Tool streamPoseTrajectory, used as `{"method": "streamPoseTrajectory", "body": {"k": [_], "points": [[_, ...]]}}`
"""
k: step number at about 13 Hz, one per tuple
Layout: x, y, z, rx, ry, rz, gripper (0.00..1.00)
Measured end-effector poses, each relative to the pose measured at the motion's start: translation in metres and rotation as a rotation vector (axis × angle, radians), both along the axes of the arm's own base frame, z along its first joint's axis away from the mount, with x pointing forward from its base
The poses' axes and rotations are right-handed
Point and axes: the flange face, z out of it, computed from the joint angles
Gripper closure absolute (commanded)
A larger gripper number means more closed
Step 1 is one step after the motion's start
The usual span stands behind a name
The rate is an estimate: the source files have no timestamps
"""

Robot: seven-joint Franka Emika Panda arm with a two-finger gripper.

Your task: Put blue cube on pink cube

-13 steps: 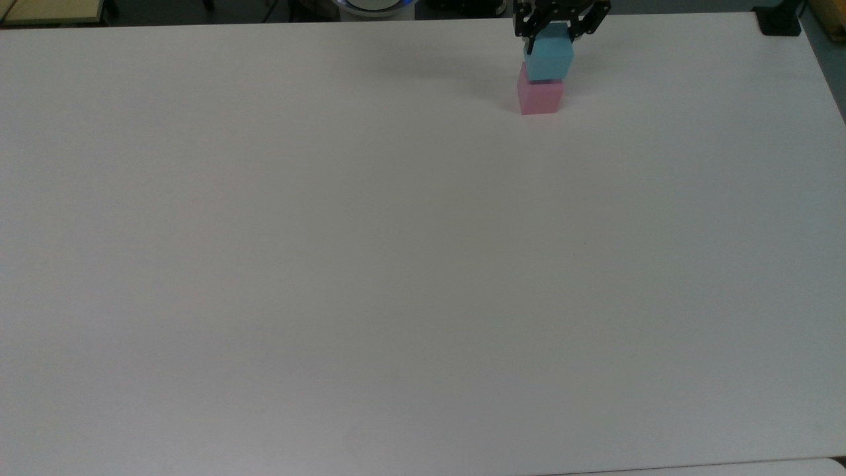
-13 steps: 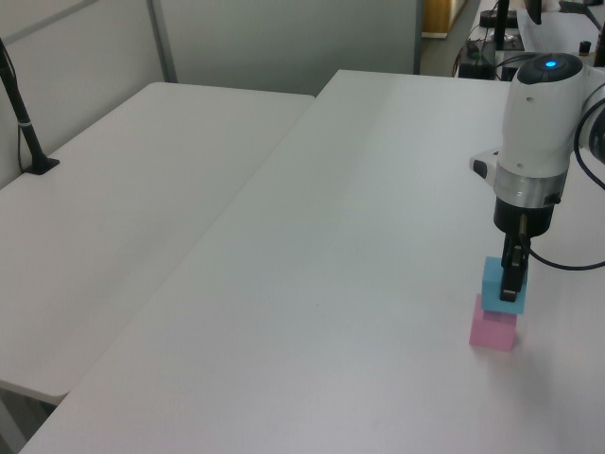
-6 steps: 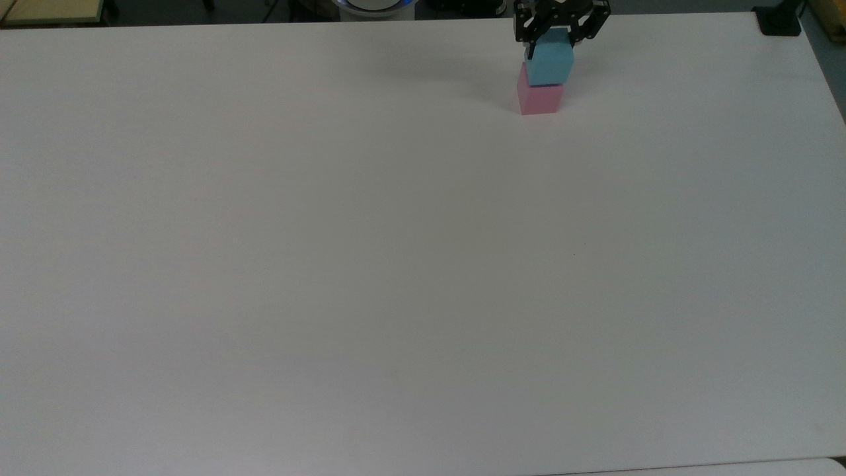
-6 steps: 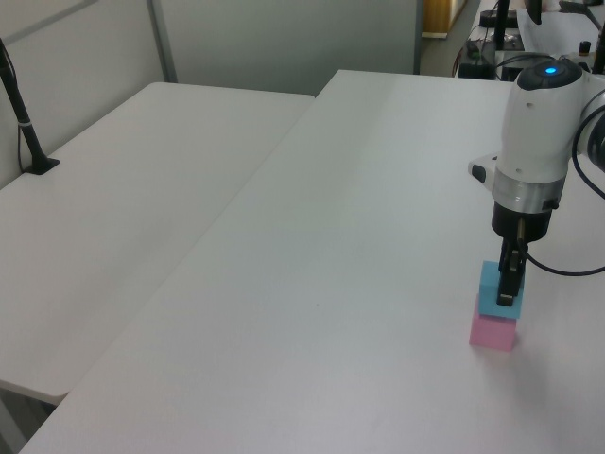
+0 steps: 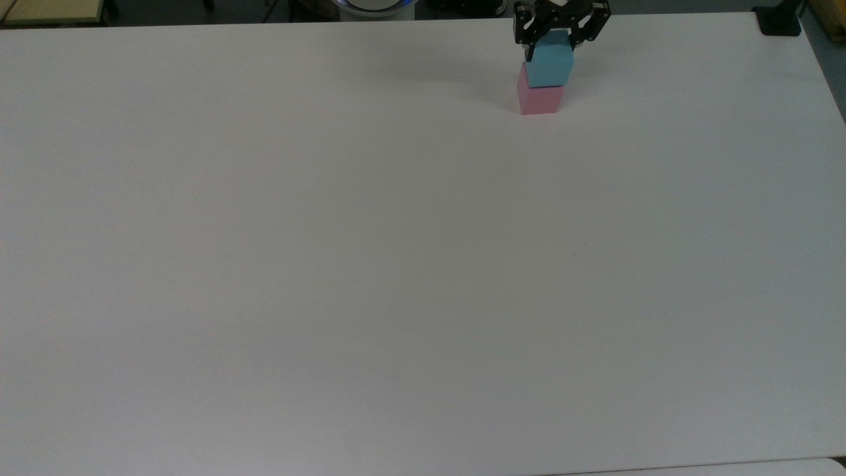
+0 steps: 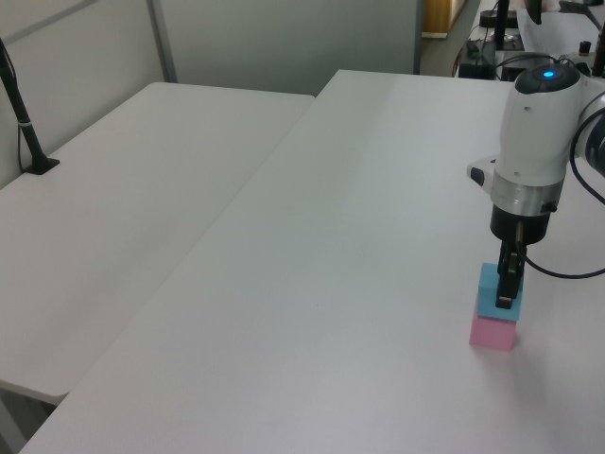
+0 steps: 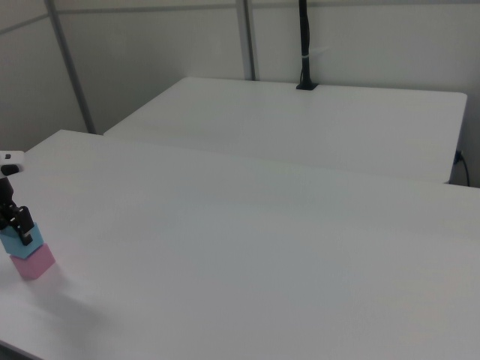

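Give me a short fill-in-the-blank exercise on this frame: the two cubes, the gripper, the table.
1. The blue cube sits on top of the ____ cube.
2. The pink cube rests directly on the white ____.
3. The gripper has its fingers alongside the ____ cube.
4. In the top view, the stack stands near the table's ____ edge.

Missing words: pink; table; blue; top

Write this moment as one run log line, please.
stage: release | blue cube: resting on pink cube | gripper: jaws open beside blue cube's top | table: white
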Motion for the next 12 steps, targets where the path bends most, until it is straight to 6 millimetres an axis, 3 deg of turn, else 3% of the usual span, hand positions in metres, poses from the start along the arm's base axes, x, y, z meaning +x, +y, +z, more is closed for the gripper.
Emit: {"method": "streamPoseTrajectory", "body": {"k": [1,8,10,12], "points": [[0.0,0.0,0.0,0.001,-0.001,-0.001,0.0],[0.005,-0.003,0.004,0.007,-0.007,-0.012,0.0],[0.011,-0.006,0.018,0.008,-0.009,-0.024,0.0],[0.018,-0.006,0.062,-0.02,0.02,-0.034,0.0]]}}
